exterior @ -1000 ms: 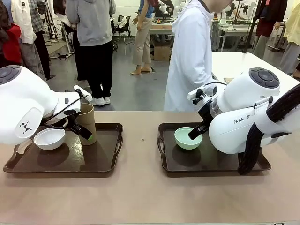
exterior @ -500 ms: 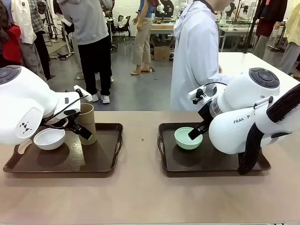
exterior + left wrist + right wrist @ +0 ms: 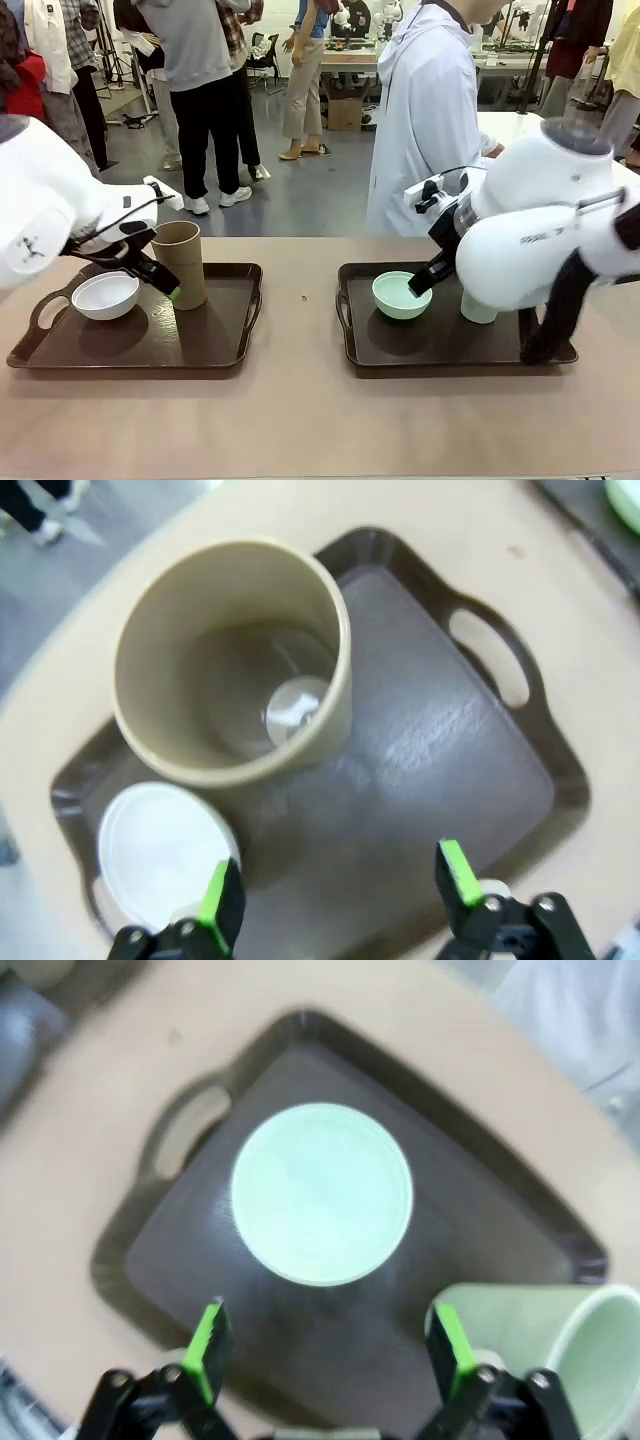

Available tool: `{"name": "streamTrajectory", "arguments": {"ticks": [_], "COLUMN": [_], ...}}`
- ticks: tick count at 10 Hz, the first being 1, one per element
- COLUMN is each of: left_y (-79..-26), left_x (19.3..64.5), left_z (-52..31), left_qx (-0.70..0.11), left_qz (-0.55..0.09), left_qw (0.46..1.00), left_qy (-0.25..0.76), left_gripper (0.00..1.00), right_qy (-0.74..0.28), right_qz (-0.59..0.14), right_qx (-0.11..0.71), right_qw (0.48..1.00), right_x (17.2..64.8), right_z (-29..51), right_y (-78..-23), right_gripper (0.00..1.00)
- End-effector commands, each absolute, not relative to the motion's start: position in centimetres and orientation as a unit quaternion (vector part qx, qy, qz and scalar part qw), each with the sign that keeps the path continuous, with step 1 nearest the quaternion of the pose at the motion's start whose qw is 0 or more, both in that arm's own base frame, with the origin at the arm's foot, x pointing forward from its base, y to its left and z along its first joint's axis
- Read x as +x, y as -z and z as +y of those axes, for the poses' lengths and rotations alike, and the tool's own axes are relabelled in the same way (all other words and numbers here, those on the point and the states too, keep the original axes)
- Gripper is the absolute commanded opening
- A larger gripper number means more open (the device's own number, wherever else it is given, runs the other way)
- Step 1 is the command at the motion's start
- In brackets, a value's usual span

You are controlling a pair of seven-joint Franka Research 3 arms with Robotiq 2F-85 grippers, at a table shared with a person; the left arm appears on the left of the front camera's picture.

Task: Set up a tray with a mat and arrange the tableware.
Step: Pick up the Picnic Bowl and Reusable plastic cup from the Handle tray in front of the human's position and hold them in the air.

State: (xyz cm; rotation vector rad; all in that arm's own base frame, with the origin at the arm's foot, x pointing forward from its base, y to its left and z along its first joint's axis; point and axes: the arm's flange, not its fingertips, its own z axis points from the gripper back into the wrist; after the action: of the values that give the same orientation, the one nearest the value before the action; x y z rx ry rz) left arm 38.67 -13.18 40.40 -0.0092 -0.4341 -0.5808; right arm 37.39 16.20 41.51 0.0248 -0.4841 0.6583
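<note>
Both grippers hang open over two laid trays, holding nothing.

Our left gripper (image 3: 338, 882) spreads its jaws above the left tray (image 3: 450, 750), near the brown cup (image 3: 235, 660), which stands upright just beside the white bowl (image 3: 160, 845). Our right gripper (image 3: 328, 1345) gapes likewise over the right tray (image 3: 470, 1200), with the mint green bowl (image 3: 322, 1192) ahead and the pale green cup (image 3: 560, 1350) upright nearby. We judge each tray pairs one bowl with one cup as a setting. We cannot make out a mat.

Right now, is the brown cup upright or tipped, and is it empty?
Upright and empty: the brown cup stands on its base on the tray, and the left wrist view shows its bare bottom.
</note>
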Motion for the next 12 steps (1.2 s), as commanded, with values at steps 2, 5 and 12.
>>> {"name": "streamTrajectory", "arguments": {"ticks": [2,5,12], "left_y": [-46.0,-48.0,-47.6], "left_x": [32.1,29.4,31.0], "left_z": [-12.3,-11.8,0.8], "left_qx": [-0.025,-0.035,-0.39], "left_qz": [-0.171,-0.186,-0.237], "left_qw": [0.942,0.934,0.855], "left_qy": [0.288,0.301,0.247], "left_gripper": [1.0,1.0,1.0], "right_qy": [-0.29,-0.307,-0.146], "right_qz": [-0.173,-0.131,-0.202], "right_qx": [-0.018,-0.009,0.304], "right_qw": [0.941,0.943,0.92], "right_x": [30.7,27.0,29.5], "right_z": [12.9,9.5,-6.7], "right_y": [-47.8,-47.6,-45.0], "right_gripper": [1.0,1.0,1.0]}}
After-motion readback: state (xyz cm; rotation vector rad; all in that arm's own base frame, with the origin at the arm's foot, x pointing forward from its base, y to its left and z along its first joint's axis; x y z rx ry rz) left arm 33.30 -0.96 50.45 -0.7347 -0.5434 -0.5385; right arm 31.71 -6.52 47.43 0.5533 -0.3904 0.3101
